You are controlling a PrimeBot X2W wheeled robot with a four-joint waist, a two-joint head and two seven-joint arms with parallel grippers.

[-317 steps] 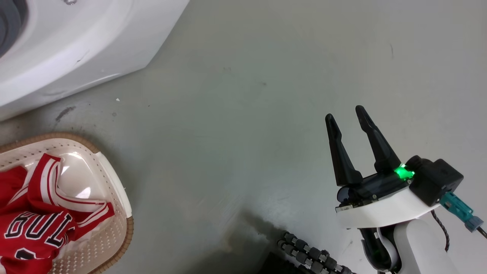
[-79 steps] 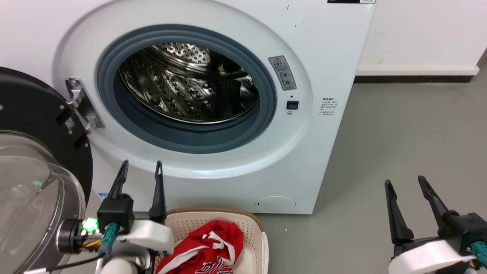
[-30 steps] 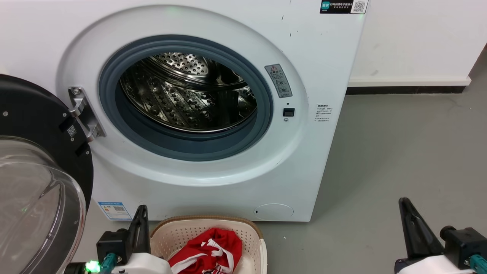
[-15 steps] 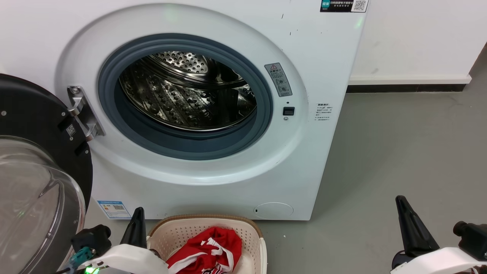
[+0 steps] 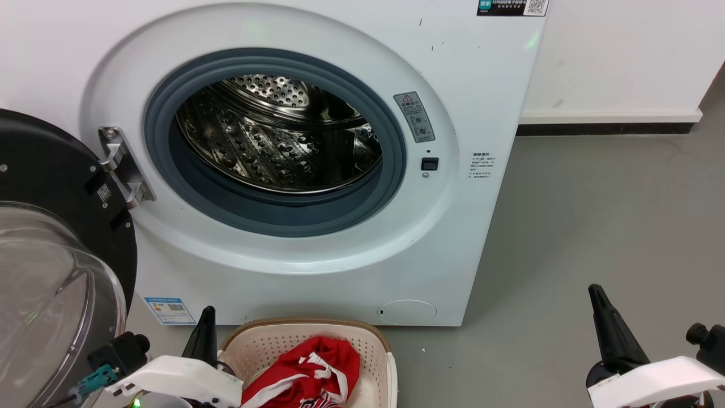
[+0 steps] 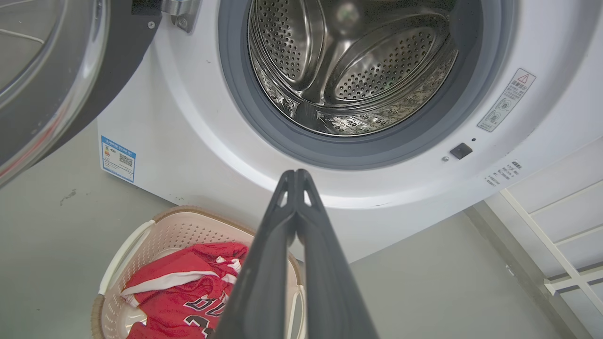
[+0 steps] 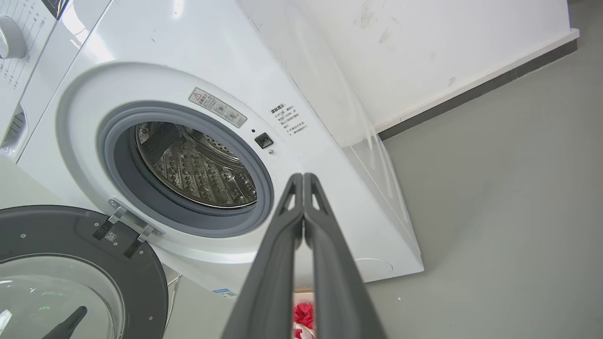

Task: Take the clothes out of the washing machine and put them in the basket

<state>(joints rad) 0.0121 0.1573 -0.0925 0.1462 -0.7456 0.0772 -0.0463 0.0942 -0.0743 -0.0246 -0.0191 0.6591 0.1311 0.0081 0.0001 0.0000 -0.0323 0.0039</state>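
Washing machine (image 5: pixel 340 266) stands with its door (image 5: pixel 62 187) swung wide to the left. Drum (image 5: pixel 277 141): bare perforated steel in the head view and in the left wrist view, which looks well down toward the bottom. No fabric seen in there. A strip just behind the door seal (image 5: pixel 283 218) is hidden.

Clothes (image 5: pixel 308 368): red cloth with white-and-black striped trim and lettering, heaped inside the basket (image 5: pixel 306 325). The basket sits on the floor (image 5: pixel 595 226) just in front of the machine, below the opening. Whether the heap is one garment or two, I cannot tell.

Change over the last few seconds: both hands were lower, with fingers spread. Now both have risen a little and closed.

Left hand (image 6: pixel 296 175): fingers pressed tip to tip, nothing between them, low beside the basket's left side.

Right hand (image 7: pixel 303 176): likewise pinched together and empty, well off to the right of the machine over bare floor.

The heap in the basket lies as it did a second ago.

Reading: unloading looks finished and the arms look to be settling to rest. The only doubt is a piece out of sight at the drum's front lip. A look in from lower would settle it.
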